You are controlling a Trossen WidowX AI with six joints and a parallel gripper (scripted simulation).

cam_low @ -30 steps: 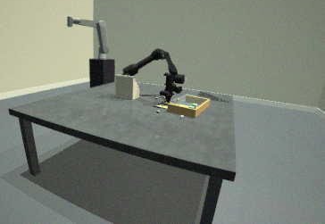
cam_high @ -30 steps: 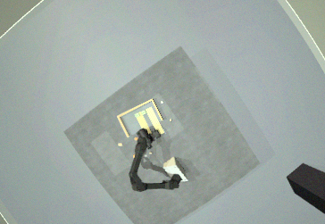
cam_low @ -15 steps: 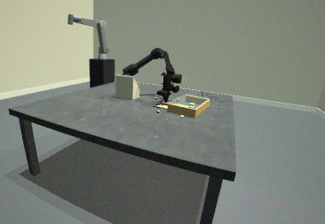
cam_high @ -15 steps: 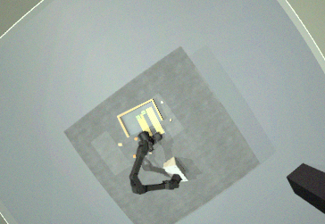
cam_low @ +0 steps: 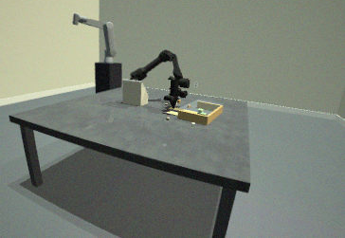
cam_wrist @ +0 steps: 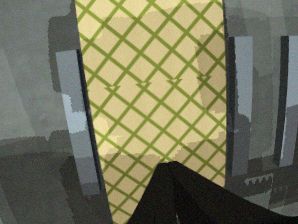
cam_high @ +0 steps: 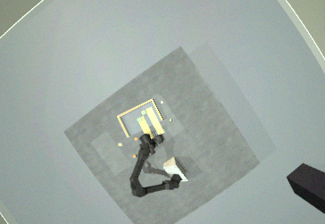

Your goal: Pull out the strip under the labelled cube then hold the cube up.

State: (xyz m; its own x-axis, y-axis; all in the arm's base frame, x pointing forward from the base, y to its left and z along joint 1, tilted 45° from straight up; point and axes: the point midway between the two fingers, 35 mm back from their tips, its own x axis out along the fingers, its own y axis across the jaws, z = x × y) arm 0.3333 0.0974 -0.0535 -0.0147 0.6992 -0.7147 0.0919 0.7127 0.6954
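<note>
Two yellow strips (cam_high: 144, 127) (cam_high: 155, 121) lie side by side in the tray and reach out past its open side. One strip with green lattice lines and small arrow marks (cam_wrist: 150, 100) fills the middle of the wrist view. Small greenish cubes (cam_high: 139, 120) (cam_high: 143, 112) sit at the strips' inner ends; they also show blurred (cam_low: 201, 111) in the exterior view. Their labels are too small to read. My gripper (cam_low: 173, 106) (cam_wrist: 168, 171) is shut, pointing down over the strip near the tray's open side. Its fingertips are hidden in the top view.
The wooden tray (cam_high: 135, 108) (cam_low: 193, 117) has raised walls. Light grey rails (cam_wrist: 77, 122) (cam_wrist: 242, 100) flank the strip. Small orange pieces (cam_high: 136, 138) (cam_high: 135, 156) and a tan one (cam_high: 120, 145) lie nearby. A pale block (cam_high: 175, 170) (cam_low: 135, 93) stands by the arm's base.
</note>
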